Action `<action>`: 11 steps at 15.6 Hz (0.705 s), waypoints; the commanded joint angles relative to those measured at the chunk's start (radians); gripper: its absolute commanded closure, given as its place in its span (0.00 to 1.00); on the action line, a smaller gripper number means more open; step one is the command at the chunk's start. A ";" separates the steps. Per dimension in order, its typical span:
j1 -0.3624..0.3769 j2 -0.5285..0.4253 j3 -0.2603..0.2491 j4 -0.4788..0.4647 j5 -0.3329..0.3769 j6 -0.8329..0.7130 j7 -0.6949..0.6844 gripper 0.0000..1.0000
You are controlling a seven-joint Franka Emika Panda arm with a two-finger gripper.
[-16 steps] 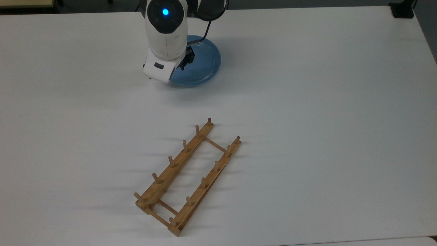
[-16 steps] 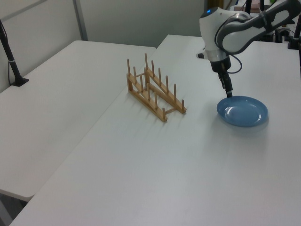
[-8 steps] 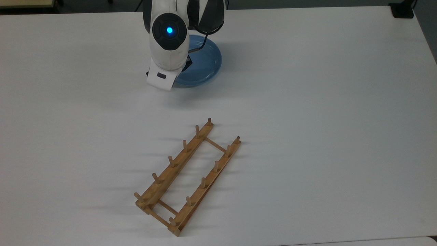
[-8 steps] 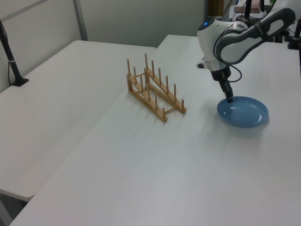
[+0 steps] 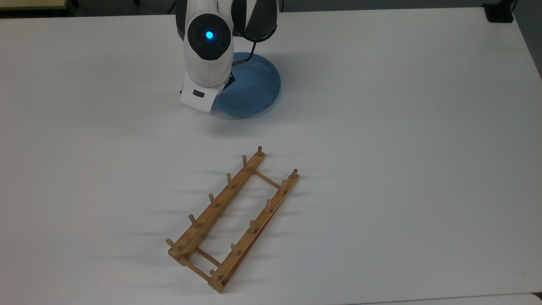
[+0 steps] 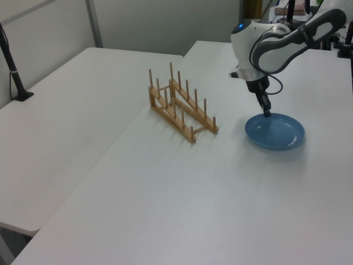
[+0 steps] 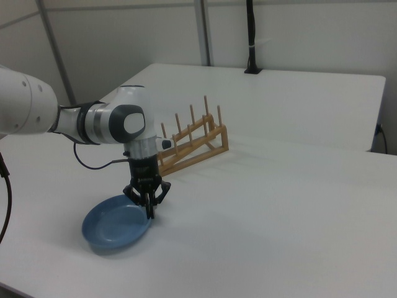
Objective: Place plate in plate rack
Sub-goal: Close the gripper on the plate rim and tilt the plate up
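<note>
The light-blue plate lies at the far side of the white table, under my arm in the top view. In the left view the plate is right of the rack; in the right view the plate is near the table's front left. My gripper points down at a slight tilt, shut on the plate's rim at the edge nearest the rack. From the left view, the gripper grips the plate's far edge. The wooden plate rack stands free with nothing in it, also seen as the rack and the rack.
A black clamp sits at the table's far right corner in the top view. A black post stands on the neighbouring table, across a seam. Another black pole rises at the far table edge.
The gripper came down onto the plate's rim. The plate has since shifted with it, toward the left view's left and slightly toward the rack.
</note>
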 commanded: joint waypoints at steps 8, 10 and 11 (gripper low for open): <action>0.023 -0.021 0.012 0.214 0.000 -0.116 -0.004 1.00; 0.032 -0.023 0.012 0.263 0.001 -0.142 -0.003 1.00; 0.036 -0.034 0.012 0.286 0.001 -0.146 -0.003 1.00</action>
